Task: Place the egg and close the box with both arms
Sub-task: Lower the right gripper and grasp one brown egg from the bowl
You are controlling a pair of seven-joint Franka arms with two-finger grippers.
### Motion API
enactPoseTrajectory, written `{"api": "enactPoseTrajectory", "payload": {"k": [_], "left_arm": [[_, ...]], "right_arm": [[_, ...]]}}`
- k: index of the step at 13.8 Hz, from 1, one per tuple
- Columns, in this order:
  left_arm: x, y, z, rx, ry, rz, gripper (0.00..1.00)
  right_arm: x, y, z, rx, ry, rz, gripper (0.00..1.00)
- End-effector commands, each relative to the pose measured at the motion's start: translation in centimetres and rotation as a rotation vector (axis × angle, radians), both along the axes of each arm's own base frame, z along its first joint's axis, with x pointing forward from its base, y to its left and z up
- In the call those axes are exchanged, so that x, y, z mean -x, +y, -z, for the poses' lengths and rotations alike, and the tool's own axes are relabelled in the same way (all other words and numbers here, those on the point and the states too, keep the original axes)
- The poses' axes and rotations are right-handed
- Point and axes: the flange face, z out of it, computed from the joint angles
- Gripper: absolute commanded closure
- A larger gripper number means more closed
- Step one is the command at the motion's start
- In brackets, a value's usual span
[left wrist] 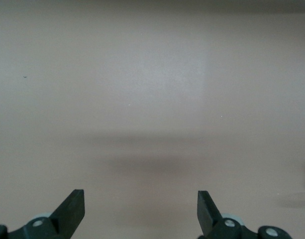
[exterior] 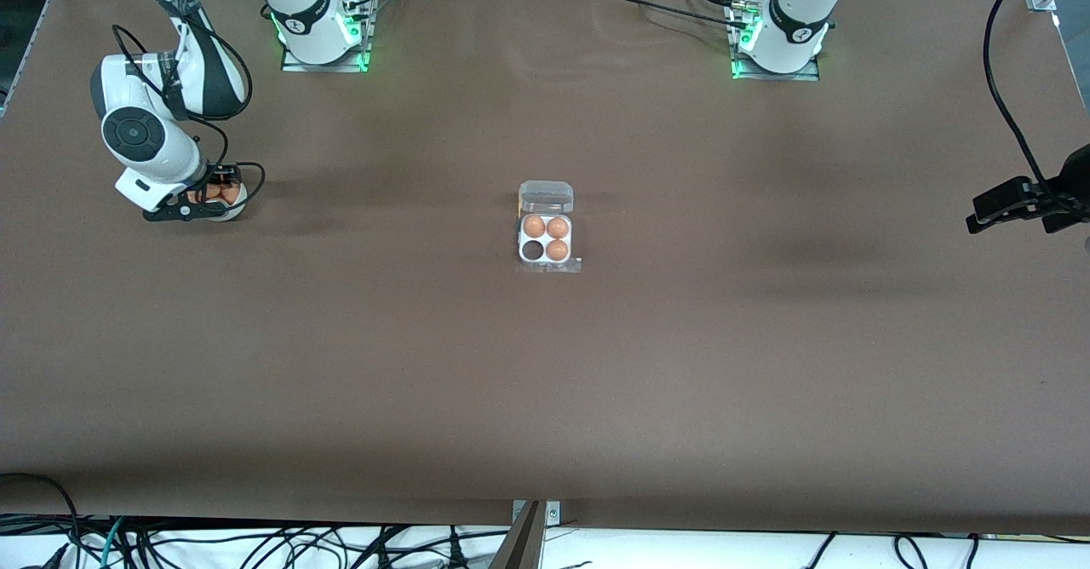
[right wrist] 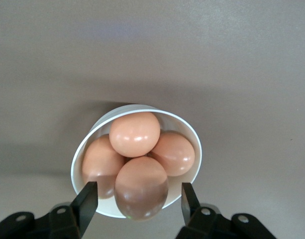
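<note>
Box [exterior: 546, 239] sits nearest the front camera, mid-table [exterior: 545, 399], with its lid [exterior: 546, 197] swung up at 12 o'clock of the tray, so the cells are reachable from above. The vacant cell [exterior: 533, 250] is at 8 o'clock; I'd take that as the drop target.

Right gripper [right wrist: 139, 191] is down over the bowl [right wrist: 188, 131] at the right arm's end of the table. Its fingers straddle the egg [right wrist: 141, 184], one on each side with a gap showing, so no grip yet (looks lined up to pinch across the narrow axis). That egg rests on the pile against the rim, which probably makes it the easiest pick.

Left gripper [left wrist: 141, 199] is parked over bare table at the left arm's end, jaws wide, nothing between them. It's waiting, presumably for the lid step.

Counts:
- boxes: 1, with 4 cells
- boxed eggs [exterior: 557, 228]: 3, so 1 cell free
- bowls: 1
- eggs in the bowl: 4 visible (any underneath, can't tell)
- arms: 2, one gripper each

Judgement: pick stage. Placing and closing are not done.
</note>
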Motion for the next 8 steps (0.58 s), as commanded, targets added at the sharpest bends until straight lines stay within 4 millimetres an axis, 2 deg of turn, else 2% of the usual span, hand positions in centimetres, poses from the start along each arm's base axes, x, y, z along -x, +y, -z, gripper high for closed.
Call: {"api": "enactPoseTrajectory", "payload": {"k": [1,8], "left_arm": [[0.23,0.13,-0.34,0.003,0.002,0.007,0.00],[0.21,-0.14,-0.34,0.003,0.002,0.009,0.00]], "right_arm": [[-0.22,-0.56,-0.21,0.013,-0.014,-0.001,0.28],[-0.53,-0.74,0.03,0.013,-0.015,0.004,0.32]]}}
